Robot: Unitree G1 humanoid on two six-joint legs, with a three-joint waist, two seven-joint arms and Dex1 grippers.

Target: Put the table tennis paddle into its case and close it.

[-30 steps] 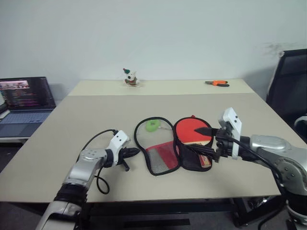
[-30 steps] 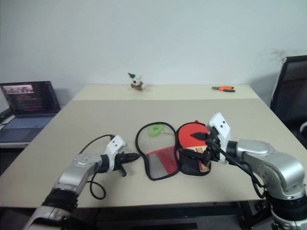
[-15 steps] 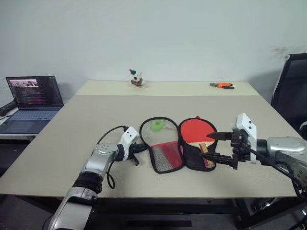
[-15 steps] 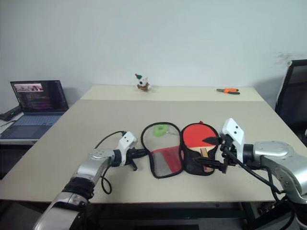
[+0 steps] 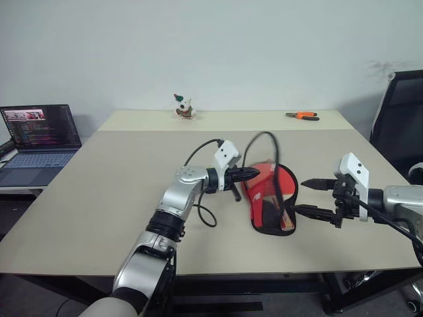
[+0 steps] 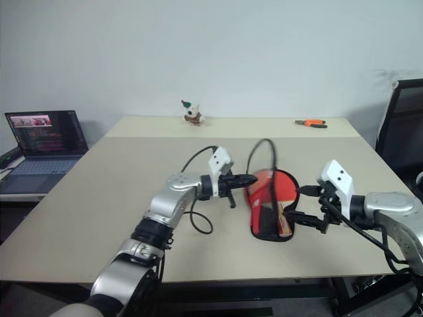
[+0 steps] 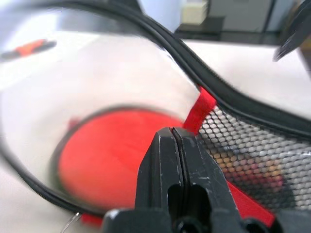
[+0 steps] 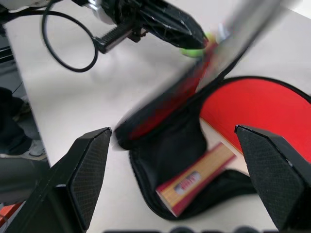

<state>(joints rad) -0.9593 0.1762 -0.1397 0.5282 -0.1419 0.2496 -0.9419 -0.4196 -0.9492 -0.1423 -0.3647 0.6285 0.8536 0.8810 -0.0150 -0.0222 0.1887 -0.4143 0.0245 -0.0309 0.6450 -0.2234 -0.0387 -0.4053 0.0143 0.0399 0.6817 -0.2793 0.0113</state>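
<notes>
The table tennis paddle (image 5: pixel 283 181) lies red face up in the black lower half of the case (image 5: pixel 263 220), its wooden handle (image 8: pixel 194 178) toward the front edge of the table. The case's other half, a zipper rim with a mesh panel (image 5: pixel 266 146), stands raised and blurred above the paddle. My left gripper (image 5: pixel 254 174) is shut and level, its tip against that raised half (image 7: pixel 243 145); I cannot tell whether it pinches the fabric. My right gripper (image 5: pixel 308 197) is open just right of the case, holding nothing. The green ring tag (image 8: pixel 194 50) shows behind the raised half.
A laptop (image 5: pixel 38 134) sits on a side desk to the left. A small toy figure (image 5: pixel 181 106) and orange pliers (image 5: pixel 301 115) lie at the far edge of the beige table (image 5: pixel 119 172). A black chair (image 5: pixel 400 119) stands at the right.
My left gripper has swept right and up, and the case half that lay flat on the left now stands up over the paddle. My right gripper has drawn back to the right.
</notes>
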